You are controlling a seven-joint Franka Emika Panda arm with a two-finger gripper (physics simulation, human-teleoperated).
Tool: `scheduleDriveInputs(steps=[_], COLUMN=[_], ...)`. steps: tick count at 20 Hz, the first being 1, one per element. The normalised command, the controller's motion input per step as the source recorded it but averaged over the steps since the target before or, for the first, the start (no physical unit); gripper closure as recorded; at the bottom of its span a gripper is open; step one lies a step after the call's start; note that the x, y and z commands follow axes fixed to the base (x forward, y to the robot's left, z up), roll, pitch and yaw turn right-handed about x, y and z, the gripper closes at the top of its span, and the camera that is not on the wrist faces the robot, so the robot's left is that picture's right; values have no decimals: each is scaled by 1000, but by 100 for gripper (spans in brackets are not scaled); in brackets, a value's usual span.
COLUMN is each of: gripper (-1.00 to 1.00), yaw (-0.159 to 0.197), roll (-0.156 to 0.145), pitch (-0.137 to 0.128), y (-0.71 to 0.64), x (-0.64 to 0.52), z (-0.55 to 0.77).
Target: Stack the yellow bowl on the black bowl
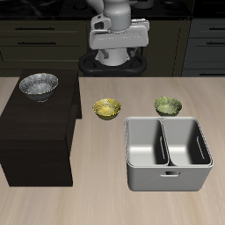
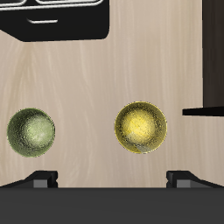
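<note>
The yellow bowl (image 1: 107,108) stands on the table beside the dark cabinet; in the wrist view it (image 2: 140,127) lies below and between my fingers. The black bowl (image 1: 39,85), silvery-grey inside with a dark rim, sits on top of the dark cabinet (image 1: 35,132), farther back than the yellow bowl. It does not show in the wrist view. My gripper (image 1: 119,42) hangs high above the back of the table, open and empty, fingertips (image 2: 39,179) wide apart, well above the bowls.
An olive-green bowl (image 1: 168,106) stands on the table level with the yellow one and also shows in the wrist view (image 2: 31,131). A grey two-compartment bin (image 1: 167,151) stands nearer the front edge. The cabinet's edge (image 2: 214,52) shows beside the yellow bowl.
</note>
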Motion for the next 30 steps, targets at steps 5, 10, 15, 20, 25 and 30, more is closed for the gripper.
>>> scheduleDriveInputs(steps=[5,10,15,20,25,30], gripper=[-100,-100,-100,-100,-100,-100], yaw=[8,4,-6,-10,1,32], roll=[-26,-13,-17,-7,-15,-12], pitch=[-39,-26,-46,-38,-10,-10], y=[-25,-40,-3,18,3,25], x=[-48,-61,-116,-54,28,72], z=[-166,-223,-266,-152,-167,-212])
